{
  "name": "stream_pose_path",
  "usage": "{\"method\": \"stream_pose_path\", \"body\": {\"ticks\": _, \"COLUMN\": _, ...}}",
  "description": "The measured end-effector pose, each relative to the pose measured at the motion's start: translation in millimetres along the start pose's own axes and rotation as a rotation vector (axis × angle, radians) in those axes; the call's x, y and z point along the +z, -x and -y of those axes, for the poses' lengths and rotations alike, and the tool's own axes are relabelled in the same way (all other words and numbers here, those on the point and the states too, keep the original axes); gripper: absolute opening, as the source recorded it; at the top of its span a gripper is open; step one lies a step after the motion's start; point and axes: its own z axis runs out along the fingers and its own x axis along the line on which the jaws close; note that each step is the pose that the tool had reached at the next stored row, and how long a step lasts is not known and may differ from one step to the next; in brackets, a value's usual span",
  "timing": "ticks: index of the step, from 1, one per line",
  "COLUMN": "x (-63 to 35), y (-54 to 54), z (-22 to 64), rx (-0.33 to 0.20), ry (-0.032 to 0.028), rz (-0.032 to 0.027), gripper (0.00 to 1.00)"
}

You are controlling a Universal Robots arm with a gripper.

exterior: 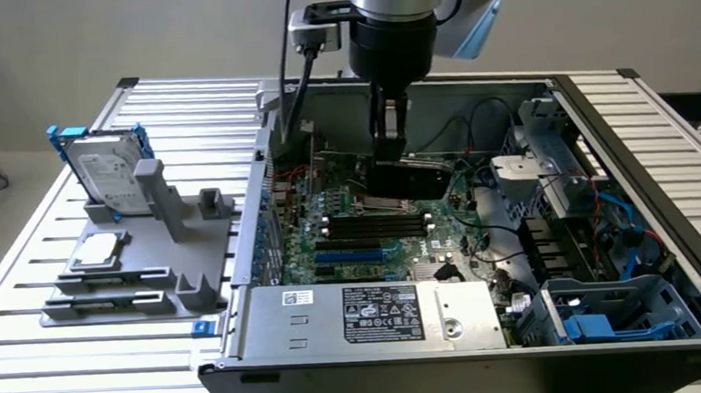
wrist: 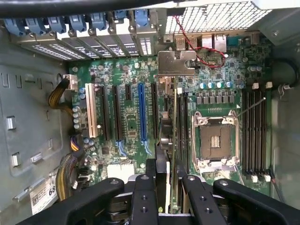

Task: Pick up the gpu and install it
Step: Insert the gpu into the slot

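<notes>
My gripper (exterior: 392, 153) reaches down into the open computer case (exterior: 641, 160) and is shut on the gpu (exterior: 421, 181), a dark flat card held upright on edge just above the green motherboard (exterior: 366, 241). In the wrist view the gpu (wrist: 168, 133) appears edge-on between my fingers (wrist: 149, 187), with its silvery end bracket (wrist: 176, 63) toward the case's rear slot openings. The card hangs over a black expansion slot beside the blue slot (wrist: 142, 112). Whether the card touches the slot cannot be told.
The CPU socket (wrist: 215, 140) and the memory slots (wrist: 255, 136) lie beside the card. The power supply (exterior: 370, 312) closes the case's near side. Outside, a grey fixture (exterior: 135, 264) holds a hard drive in a blue frame (exterior: 105, 170) and a small silver chip (exterior: 95, 251).
</notes>
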Motion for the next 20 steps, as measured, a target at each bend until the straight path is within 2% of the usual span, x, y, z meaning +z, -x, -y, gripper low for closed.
{"method": "stream_pose_path", "body": {"ticks": 2, "x": 1.8, "y": -3.7, "z": -0.2, "rx": -0.007, "ry": 0.0001, "rz": 0.0015, "gripper": 0.26}}
{"method": "stream_pose_path", "body": {"ticks": 11, "x": 16.2, "y": -17.4, "z": -3.8, "rx": -0.044, "ry": 0.0005, "rz": 0.0232, "gripper": 0.26}}
{"method": "stream_pose_path", "body": {"ticks": 20, "x": 25.5, "y": -25.7, "z": -9.4, "rx": -0.073, "ry": 0.0007, "rz": 0.0252, "gripper": 0.26}}
